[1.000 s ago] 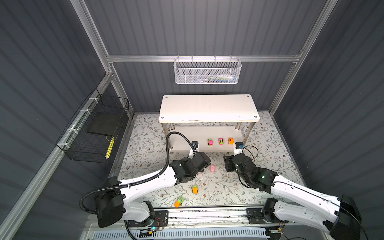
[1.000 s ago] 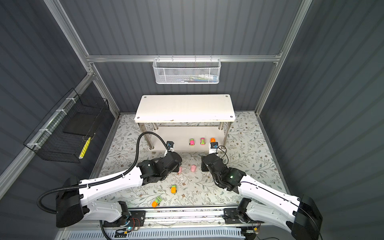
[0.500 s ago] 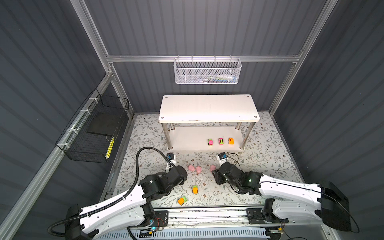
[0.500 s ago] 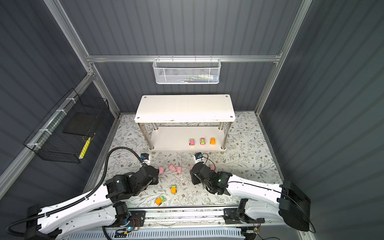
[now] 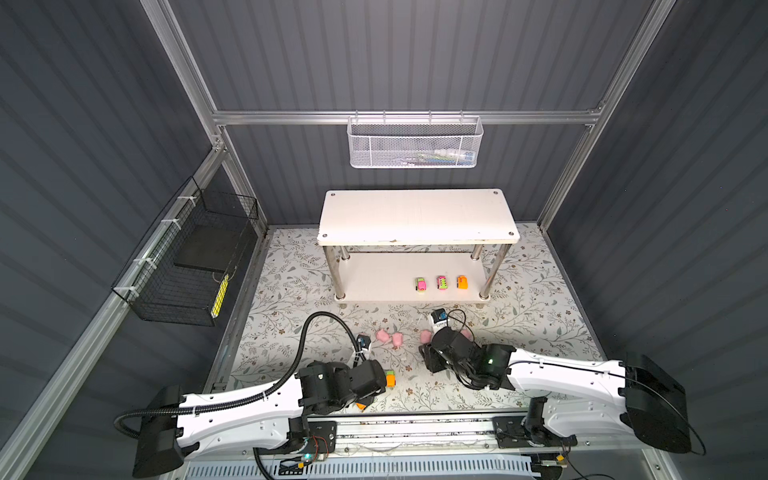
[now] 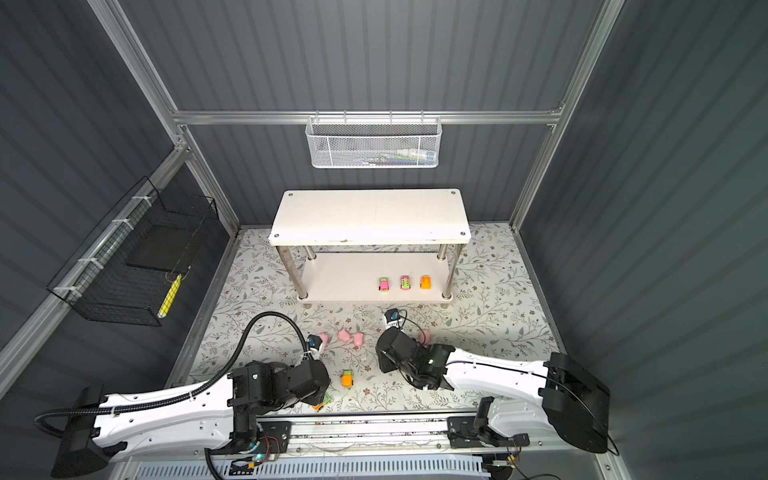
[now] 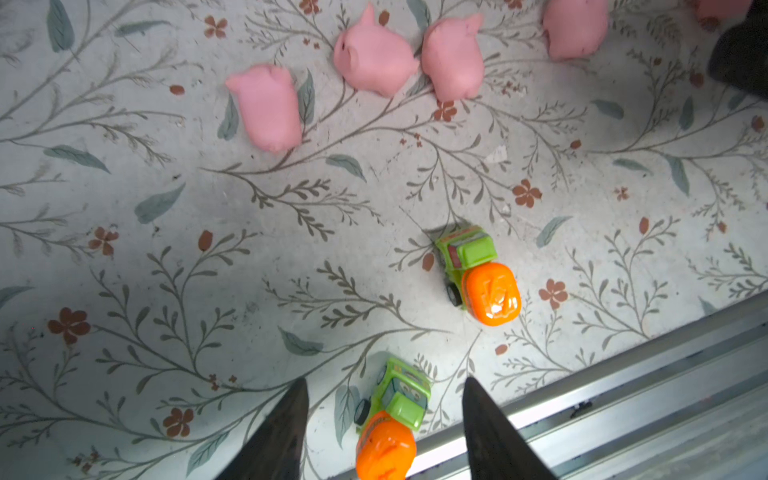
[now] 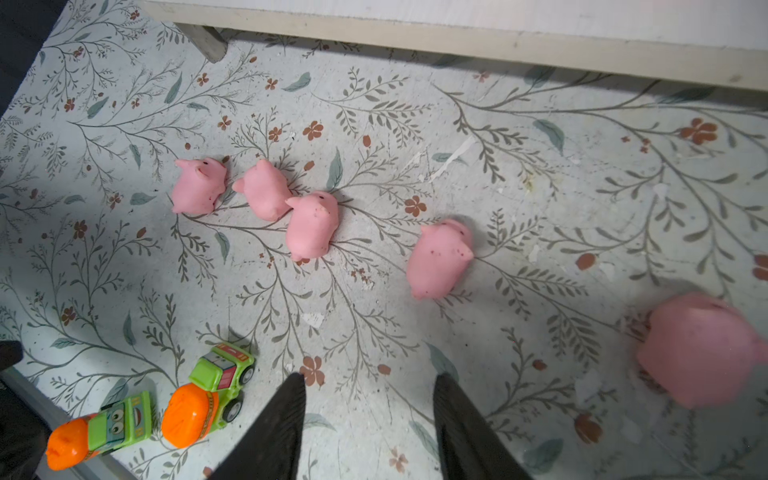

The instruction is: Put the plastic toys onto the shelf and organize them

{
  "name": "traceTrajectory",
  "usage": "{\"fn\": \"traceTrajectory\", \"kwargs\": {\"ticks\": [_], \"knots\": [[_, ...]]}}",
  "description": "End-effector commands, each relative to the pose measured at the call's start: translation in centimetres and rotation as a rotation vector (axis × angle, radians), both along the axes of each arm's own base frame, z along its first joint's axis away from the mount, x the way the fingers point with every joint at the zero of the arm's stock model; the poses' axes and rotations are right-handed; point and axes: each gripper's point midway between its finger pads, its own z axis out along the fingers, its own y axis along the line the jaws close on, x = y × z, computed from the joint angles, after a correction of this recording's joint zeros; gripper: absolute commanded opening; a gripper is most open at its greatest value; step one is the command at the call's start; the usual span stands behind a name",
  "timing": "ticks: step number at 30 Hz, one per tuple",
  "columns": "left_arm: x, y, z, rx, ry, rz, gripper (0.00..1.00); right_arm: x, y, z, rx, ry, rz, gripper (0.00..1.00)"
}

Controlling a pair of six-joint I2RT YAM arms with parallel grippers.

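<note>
Pigs (image 8: 311,224), 5 on mat (image 8: 540,166), 3 cars (image 5: 441,282) on shelf (image 5: 415,216), left gripper (image 7: 384,380), right gripper (image 8: 369,376) jaws apart

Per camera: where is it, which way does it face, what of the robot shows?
Top views: high over the robot's base, facing down and forward at shelf and mat; left arm, right arm show.
Left wrist: on left arm, facing down at mat; left gripper, tips open, frames a car.
Right wrist: on right arm, facing down at pigs; right gripper, tips open, shows.
Shared by wrist views: that car, pigs.
</note>
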Motion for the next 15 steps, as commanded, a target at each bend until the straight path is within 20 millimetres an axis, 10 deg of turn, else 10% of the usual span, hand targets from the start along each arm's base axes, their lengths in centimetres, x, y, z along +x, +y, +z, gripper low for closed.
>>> {"fn": "traceTrajectory", "kwargs": {"ticks": [1, 15], "knots": [[-1.9, 0.5, -1.1, 0.013, 0.083, -0.066, 0.6, 0.1, -0.3, 0.5, 0.018, -0.018, -0.027, 0.52], [-4.2, 1.3, -4.0, 0.105, 0.191, -0.141, 0.66, 0.0, -1.1, 0.0, 0.025, -0.022, -0.048, 0.53]]}}
